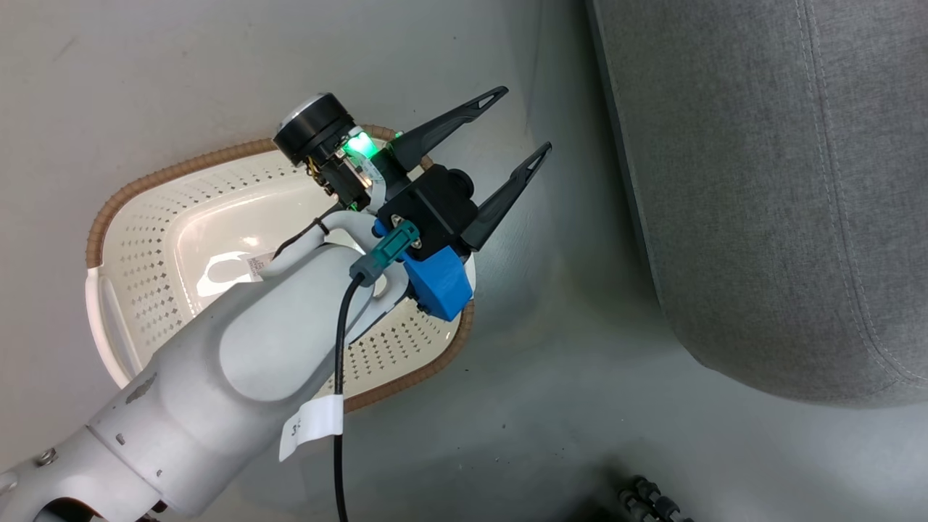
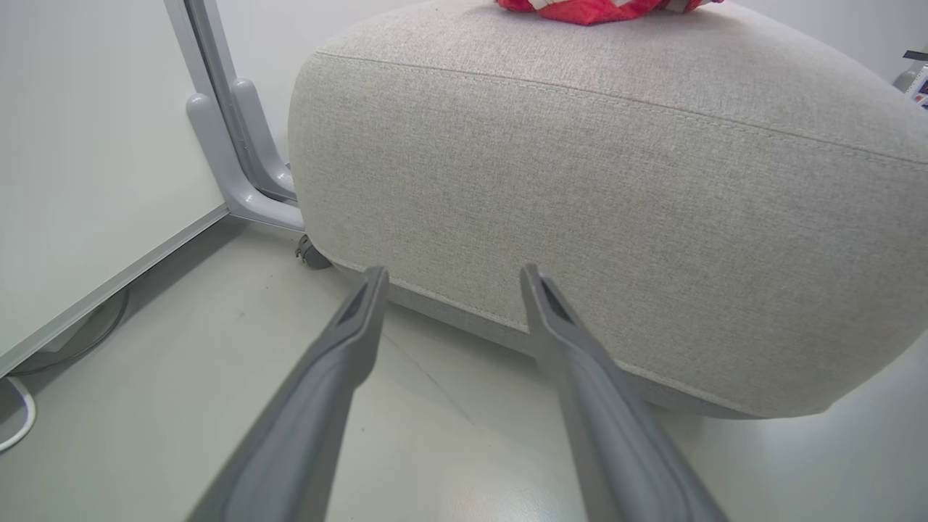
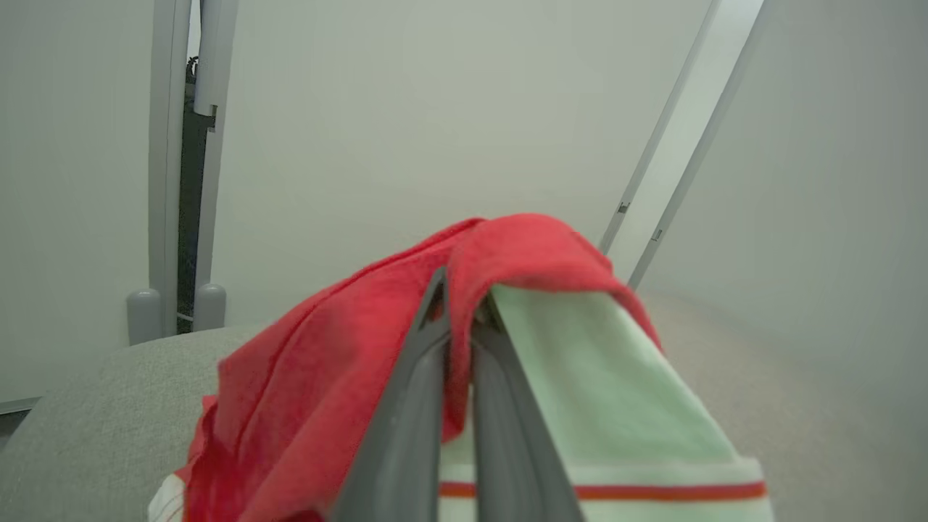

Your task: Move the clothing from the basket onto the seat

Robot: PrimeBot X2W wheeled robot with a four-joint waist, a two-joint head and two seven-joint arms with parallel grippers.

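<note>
Head view: the left gripper (image 1: 525, 119), fingers wide apart, hangs over the cream perforated plastic basket (image 1: 145, 254)'s right rim, near the large light grey fabric seat (image 1: 761, 181). Left wrist view: soft red-and-white clothing (image 2: 594, 9) lies atop the seat. Right wrist view: the right gripper (image 3: 464, 290) is clamped on the clothing above the seat.

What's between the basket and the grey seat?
Just bare floor between basket and seat, in the head view; the left claw hangs over it.
</note>
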